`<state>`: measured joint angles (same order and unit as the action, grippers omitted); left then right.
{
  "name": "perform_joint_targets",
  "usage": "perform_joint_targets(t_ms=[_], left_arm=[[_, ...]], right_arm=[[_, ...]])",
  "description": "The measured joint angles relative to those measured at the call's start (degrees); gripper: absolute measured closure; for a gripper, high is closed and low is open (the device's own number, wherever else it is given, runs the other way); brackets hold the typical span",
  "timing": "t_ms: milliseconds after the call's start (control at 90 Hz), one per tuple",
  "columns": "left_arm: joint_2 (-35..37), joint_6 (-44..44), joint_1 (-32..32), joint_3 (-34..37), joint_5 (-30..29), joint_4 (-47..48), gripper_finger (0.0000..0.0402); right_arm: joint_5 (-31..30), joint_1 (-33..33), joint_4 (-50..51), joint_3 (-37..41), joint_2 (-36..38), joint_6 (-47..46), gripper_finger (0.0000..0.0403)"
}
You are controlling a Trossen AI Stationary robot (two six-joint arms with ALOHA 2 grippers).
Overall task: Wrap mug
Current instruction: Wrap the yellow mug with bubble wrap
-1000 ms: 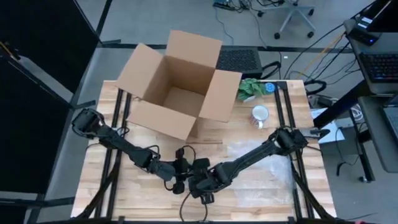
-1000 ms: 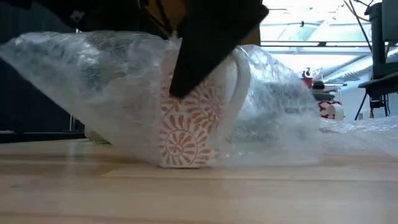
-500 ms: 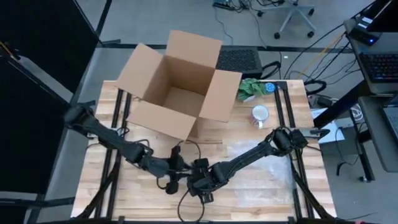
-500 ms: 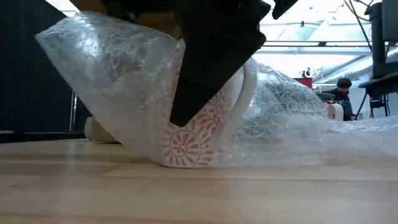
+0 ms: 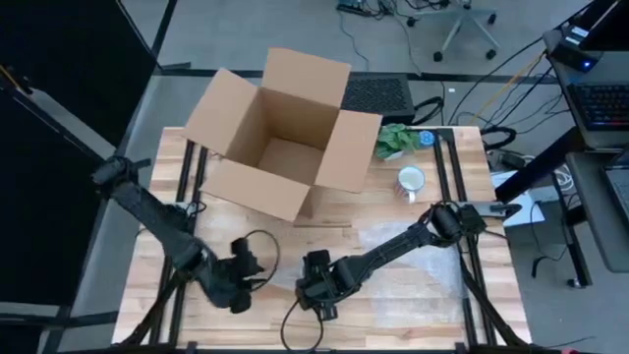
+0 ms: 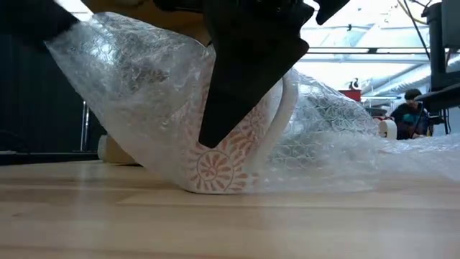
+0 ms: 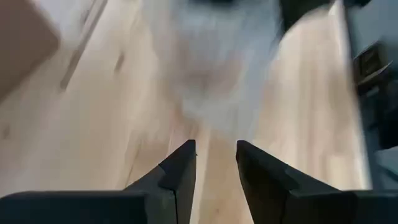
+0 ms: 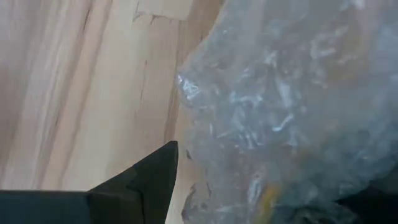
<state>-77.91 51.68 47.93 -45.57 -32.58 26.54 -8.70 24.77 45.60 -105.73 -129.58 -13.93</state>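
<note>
The right claw (image 5: 316, 291) grips the patterned mug (image 6: 230, 147) through the bubble wrap (image 6: 129, 86) near the table's (image 5: 393, 315) front edge, tipping it — probably so the sheet can pass beneath. The left claw (image 7: 214, 165), fingers a narrow gap apart and empty, hangs nearer the front-left corner — clear of the wrap.

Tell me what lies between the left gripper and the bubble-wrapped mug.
Only bare wooden tabletop: in the left wrist view, the left gripper, fingers apart, faces the clear bubble wrap over the red-patterned white mug with nothing between.
</note>
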Motion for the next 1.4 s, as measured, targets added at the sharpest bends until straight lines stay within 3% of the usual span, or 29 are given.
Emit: perform_joint_targets(t_ms=[89,244,500,678,922,1122,1400], left_arm=[[-0.2,6.6,3.5,3.8,-4.7,-4.1,0.0297],[-4.9,7.5,2.2,10.6,-5.1,-17.0,0.0297],[-9.0,-14.0,-4.4,9.7,-5.3,-39.2,0.0297],[-8.9,-25.6,-9.5,7.3,-5.0,-43.1,0.0297],[-9.5,-35.4,-15.6,7.1,2.7,-52.8,0.0297],[-11.2,-35.6,-19.6,7.0,9.9,-54.1,0.0297],[-17.4,-35.7,-20.4,6.8,11.5,-60.8,0.0297]], right_arm=[[0.0,0.0,0.0,0.0,0.0,0.3,0.0188],[0.1,-0.4,-0.1,0.0,0.0,1.0,0.0188],[0.1,-0.5,-0.2,0.0,0.0,1.4,0.0188],[0.1,-1.0,-0.4,0.0,0.0,1.6,0.0188],[0.0,-1.1,-0.5,0.0,0.0,1.7,0.0188],[-0.1,-1.1,-1.2,0.0,0.0,2.1,0.0188],[0.7,-1.1,0.9,0.2,1.0,2.4,0.0188]])
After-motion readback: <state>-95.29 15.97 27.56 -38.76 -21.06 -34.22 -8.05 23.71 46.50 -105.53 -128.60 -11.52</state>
